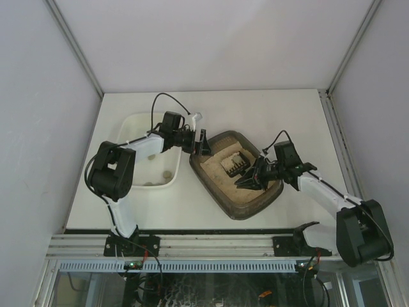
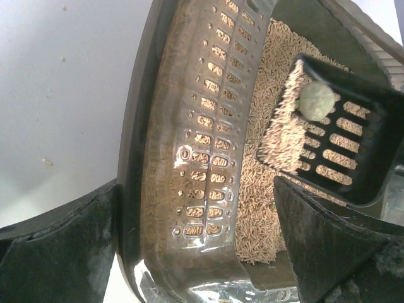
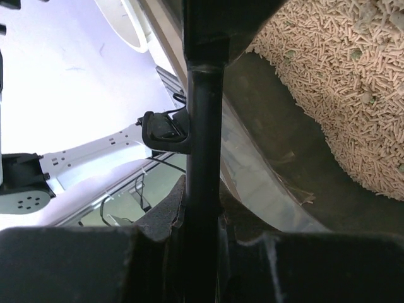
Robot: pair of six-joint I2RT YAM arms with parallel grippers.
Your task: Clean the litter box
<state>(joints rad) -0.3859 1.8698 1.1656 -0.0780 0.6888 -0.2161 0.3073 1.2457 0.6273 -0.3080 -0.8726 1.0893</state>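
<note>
The dark brown litter box (image 1: 246, 212) lies at the table's middle, with pale pellet sand in it. My left gripper (image 1: 203, 144) is open, and its fingers straddle the box's far left wall (image 2: 196, 126), one outside and one over the sand; in the left wrist view the gripper (image 2: 199, 252) holds nothing. My right gripper (image 1: 253, 180) is shut on the handle (image 3: 203, 113) of the black slotted scoop (image 1: 235, 165). The scoop (image 2: 334, 139) hangs over the sand carrying pellets and a greenish round lump (image 2: 317, 100). The right wrist view shows the box's inner wall (image 3: 271, 158) beside the gripper (image 3: 203, 208).
A white rectangular tray (image 1: 137, 123) stands left of the litter box, under my left arm, with a couple of small lumps (image 1: 167, 173) inside. Grey walls close in the table on three sides. An aluminium rail runs along the near edge.
</note>
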